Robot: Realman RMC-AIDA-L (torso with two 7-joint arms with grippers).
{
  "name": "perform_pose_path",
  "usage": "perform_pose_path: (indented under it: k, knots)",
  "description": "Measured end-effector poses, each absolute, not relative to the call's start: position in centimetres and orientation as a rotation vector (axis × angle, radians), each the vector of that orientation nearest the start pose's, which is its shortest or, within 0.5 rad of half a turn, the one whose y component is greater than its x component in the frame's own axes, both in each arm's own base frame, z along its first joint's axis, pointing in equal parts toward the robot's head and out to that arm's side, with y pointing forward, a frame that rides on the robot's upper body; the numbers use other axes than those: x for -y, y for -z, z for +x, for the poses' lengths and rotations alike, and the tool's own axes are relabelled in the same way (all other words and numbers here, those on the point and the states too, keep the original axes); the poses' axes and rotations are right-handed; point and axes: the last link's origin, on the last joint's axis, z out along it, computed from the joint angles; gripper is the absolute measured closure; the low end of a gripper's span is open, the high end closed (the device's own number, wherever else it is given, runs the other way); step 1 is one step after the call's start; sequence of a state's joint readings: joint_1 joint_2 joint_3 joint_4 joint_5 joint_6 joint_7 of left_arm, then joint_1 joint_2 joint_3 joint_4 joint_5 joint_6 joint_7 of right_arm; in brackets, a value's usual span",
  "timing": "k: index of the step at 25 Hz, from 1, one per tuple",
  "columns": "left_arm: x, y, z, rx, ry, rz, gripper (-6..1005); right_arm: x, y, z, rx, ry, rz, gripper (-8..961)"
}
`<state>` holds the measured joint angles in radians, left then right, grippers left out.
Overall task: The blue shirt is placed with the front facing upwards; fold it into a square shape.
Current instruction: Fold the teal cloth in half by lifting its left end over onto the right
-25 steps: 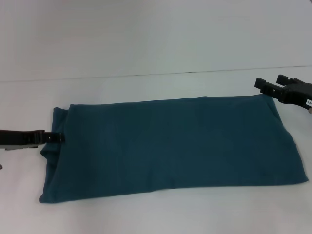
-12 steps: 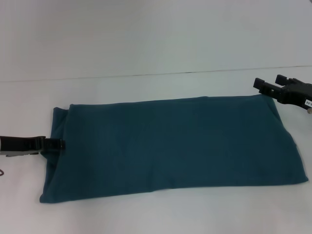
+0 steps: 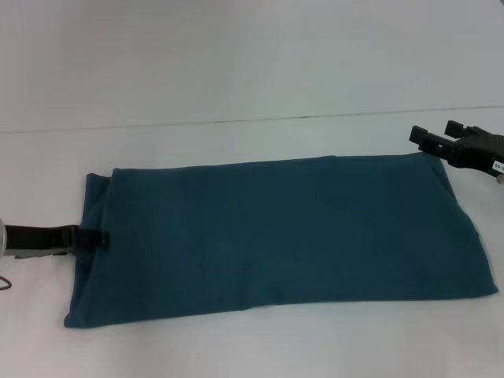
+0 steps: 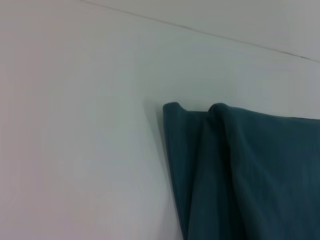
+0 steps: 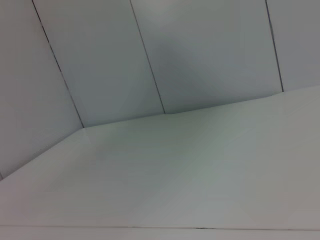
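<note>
We logged the blue shirt (image 3: 276,232) folded into a long band across the table (image 3: 236,87), mid-frame. Left gripper (image 3: 93,237), at left edge, was open at its layered hem. Right gripper (image 3: 438,138), upper right, spread open, gripping nothing.

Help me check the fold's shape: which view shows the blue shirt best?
The head view: the whole blue shirt lies there as a long folded rectangle, left gripper at one end and right gripper at the other. The left wrist view shows only one folded corner; the right wrist view shows none.
</note>
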<state>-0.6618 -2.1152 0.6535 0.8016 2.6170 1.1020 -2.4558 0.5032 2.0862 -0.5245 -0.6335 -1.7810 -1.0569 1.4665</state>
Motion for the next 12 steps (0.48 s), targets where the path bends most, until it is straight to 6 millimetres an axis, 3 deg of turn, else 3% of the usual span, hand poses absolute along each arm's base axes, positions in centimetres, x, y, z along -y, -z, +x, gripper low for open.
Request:
perform_pose_path:
  k: [12]
  knots:
    - [-39.2,-0.4,-29.5,1.618,0.15,-2.04,141,-38.1,-5.1,32.1,-0.95,-0.713,-1.974,83]
